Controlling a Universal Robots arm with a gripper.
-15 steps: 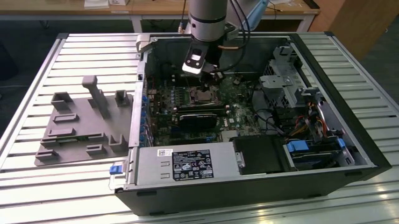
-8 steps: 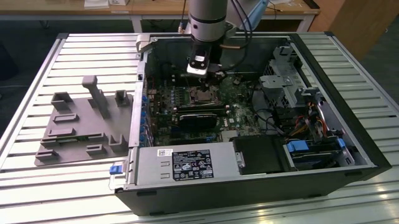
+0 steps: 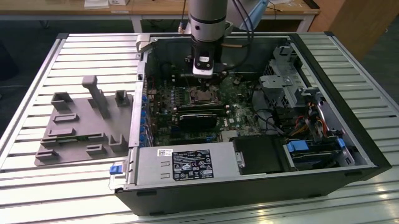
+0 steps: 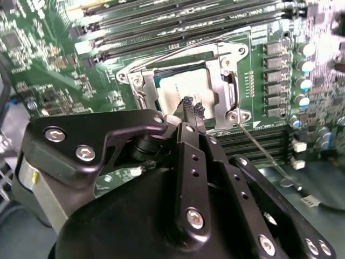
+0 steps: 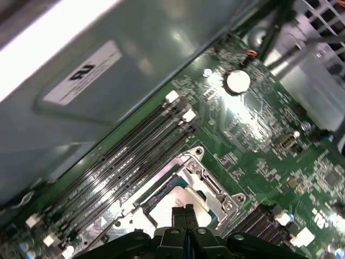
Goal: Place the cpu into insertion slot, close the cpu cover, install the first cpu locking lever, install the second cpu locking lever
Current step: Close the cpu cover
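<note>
Inside the open case (image 3: 349, 140), which lies on the table (image 3: 37, 70) with a fixture (image 3: 81, 130) beside it at the exterior view's left, the gripper (image 3: 206, 84) hangs over the motherboard. Directly beneath its fingertips (image 4: 187, 103) sits the cpu (image 4: 172, 91), with the cover (image 4: 218, 67) lying flat around it. Memory slots (image 4: 178, 16) run just beyond the cover from the gripper. A lever (image 4: 267, 154) stretches away from the cover's corner, beside the gripper. In the exterior view the graphics card (image 3: 199, 122) lies just in front of the gripper, and the power supply (image 3: 187, 165) farther forward at the case's edge.
</note>
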